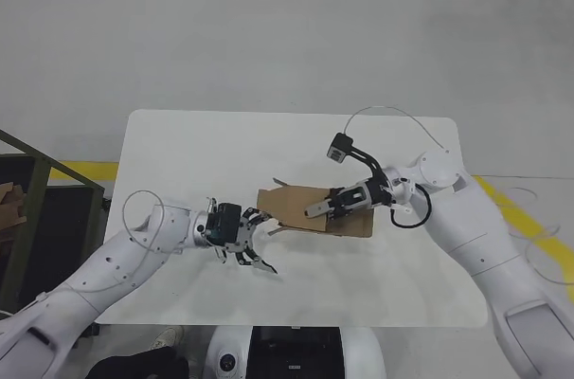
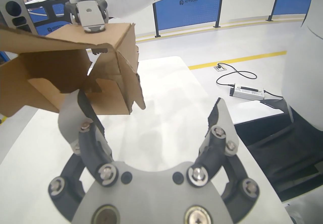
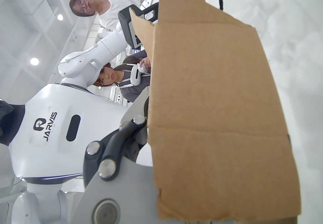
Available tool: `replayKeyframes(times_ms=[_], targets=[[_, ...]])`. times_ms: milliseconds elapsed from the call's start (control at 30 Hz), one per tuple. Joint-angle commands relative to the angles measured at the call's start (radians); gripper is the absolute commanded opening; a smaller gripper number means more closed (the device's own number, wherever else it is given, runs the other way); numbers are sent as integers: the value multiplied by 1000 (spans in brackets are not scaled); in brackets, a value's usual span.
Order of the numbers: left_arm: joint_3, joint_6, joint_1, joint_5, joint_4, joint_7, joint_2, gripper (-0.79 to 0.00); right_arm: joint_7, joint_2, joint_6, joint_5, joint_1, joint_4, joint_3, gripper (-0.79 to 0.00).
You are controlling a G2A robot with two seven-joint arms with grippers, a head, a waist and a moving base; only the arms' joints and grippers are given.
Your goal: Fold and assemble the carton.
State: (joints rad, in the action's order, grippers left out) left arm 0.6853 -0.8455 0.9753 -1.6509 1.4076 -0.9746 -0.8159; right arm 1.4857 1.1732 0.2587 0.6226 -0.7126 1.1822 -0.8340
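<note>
The single carton (image 1: 285, 202) is at the centre of the top view, held above the white tabletop (image 1: 268, 142), half opened into a shallow box. It is plain brown corrugated board, so I judge it light and fairly stiff across each panel, but weak along its scored creases and easy to crush or tear at an edge. It would likely slide on the smooth tabletop if set down and pushed without a counter-hold.

The right gripper (image 1: 315, 210) is clamped on the carton's top panel. In the left wrist view one of its fingers lies on top of the board and the other shows beneath it, in the upper left of that frame. That looks like a sound hold, on flat board away from the creases.

The left gripper (image 2: 147, 114) stands wide open and holds nothing, just beside the carton's open end, left of centre in the top view. In its wrist view the loose end flaps hang at the left of the frame, near one finger. A flap is best taken at its middle, close to the fold line, so that it hinges rather than buckles.

Count: one carton, one tabletop and two grippers, one gripping and one free. Several end flaps show, but their number I cannot tell for certain.
</note>
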Motion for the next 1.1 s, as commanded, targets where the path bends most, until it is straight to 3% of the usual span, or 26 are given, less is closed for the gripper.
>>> replayKeyframes(times_ms=[0, 400, 1067], targets=[[5, 3, 6, 2, 0, -3, 4, 0, 1, 0, 0, 1, -2, 0, -4, -785], [36, 1, 39, 12, 32, -1, 24, 0, -23, -4, -3, 2, -23, 6, -35, -785], [51, -9, 27, 135, 6, 66, -15, 0, -19, 0, -14, -13, -37, 27, -43, -785]])
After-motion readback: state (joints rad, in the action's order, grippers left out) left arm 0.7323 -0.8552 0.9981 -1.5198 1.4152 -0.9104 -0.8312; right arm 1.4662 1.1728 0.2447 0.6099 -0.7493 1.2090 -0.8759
